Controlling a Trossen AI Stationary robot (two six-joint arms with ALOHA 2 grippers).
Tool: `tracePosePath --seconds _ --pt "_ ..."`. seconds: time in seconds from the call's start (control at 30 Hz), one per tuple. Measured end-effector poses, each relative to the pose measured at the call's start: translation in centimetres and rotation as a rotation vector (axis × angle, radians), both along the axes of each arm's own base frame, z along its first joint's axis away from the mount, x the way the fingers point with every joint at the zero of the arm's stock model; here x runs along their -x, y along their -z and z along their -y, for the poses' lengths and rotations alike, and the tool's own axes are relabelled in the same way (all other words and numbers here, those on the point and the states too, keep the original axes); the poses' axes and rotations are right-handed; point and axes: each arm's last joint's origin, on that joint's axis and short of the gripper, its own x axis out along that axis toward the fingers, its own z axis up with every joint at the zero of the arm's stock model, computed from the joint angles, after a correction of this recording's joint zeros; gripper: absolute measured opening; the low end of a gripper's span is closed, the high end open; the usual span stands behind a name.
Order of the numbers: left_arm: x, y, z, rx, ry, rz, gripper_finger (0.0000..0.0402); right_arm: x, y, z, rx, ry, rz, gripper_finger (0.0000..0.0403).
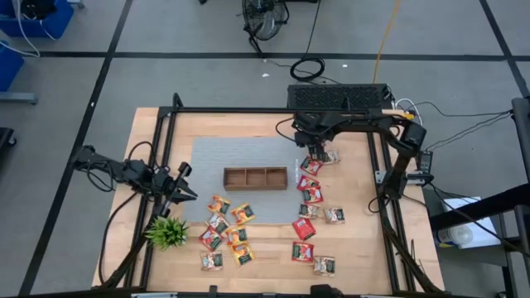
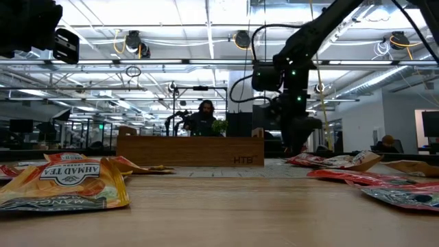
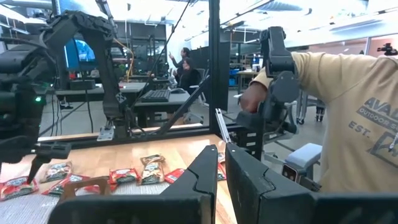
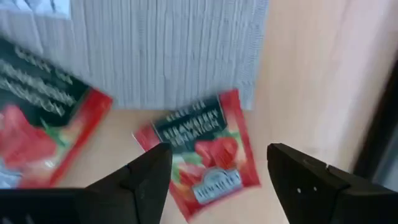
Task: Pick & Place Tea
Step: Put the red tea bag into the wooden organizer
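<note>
We find the right gripper (image 4: 214,180) poised above a red strawberry tea sachet (image 4: 202,155), jaws spread wide and empty. In the right wrist view the sachet lies flat on bare wood between the two fingers, its long axis tilted against the line joining them, one corner touching the edge of the grey mat (image 4: 168,50). A second red sachet (image 4: 43,124) lies just beside it, partly on the mat.

From above, taking the wooden tray (image 1: 255,178) as our landmark: the right gripper (image 1: 319,154) hangs just off the tray's right end, toward the far edge of the table (image 1: 356,240). Sachets trail from there along the right of the tray, and a second cluster (image 1: 224,236) lies on the near side of the tray, beside a small green plant (image 1: 167,232). The tray's three compartments look empty.

The left gripper (image 1: 184,192) waits well off the tray's left end, fingers nearly together, holding nothing. The right arm is plainly the nearer one to this sachet.

We judge that the next move is a straight descent and a close.

Beyond the table: an open workshop with desks, and a person in a tan shirt (image 3: 348,118) close by the frame.
</note>
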Motion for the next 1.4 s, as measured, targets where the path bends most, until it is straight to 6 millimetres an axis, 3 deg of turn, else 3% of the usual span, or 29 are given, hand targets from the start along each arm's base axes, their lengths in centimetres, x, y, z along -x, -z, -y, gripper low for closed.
tracePosePath --seconds 0.3,0.53,0.7,0.97,1.2,1.4 --pt "0.0 0.0 0.0 0.0 0.0 0.0 0.0035 0.7 2.3 2.0 -0.087 0.096 -0.069 0.0247" --pt "0.0 0.0 0.0 0.0 0.0 0.0 0.0035 1.3 2.6 2.1 -0.184 0.157 -0.068 0.0238" --pt "0.0 0.0 0.0 0.0 0.0 0.0 0.0035 2.0 2.7 1.9 -0.286 0.211 -0.083 0.0183" --pt "0.0 0.0 0.0 0.0 0.0 0.0 0.0035 2.1 2.7 1.9 -0.298 0.206 -0.09 0.0015" --pt "0.0 0.0 0.0 0.0 0.0 0.0 0.0035 1.9 2.0 1.7 -0.261 0.199 -0.057 0.0" --pt "0.0 0.0 0.0 0.0 0.0 0.0 0.0035 2.3 -1.4 1.1 -0.202 0.278 0.05 0.0014"
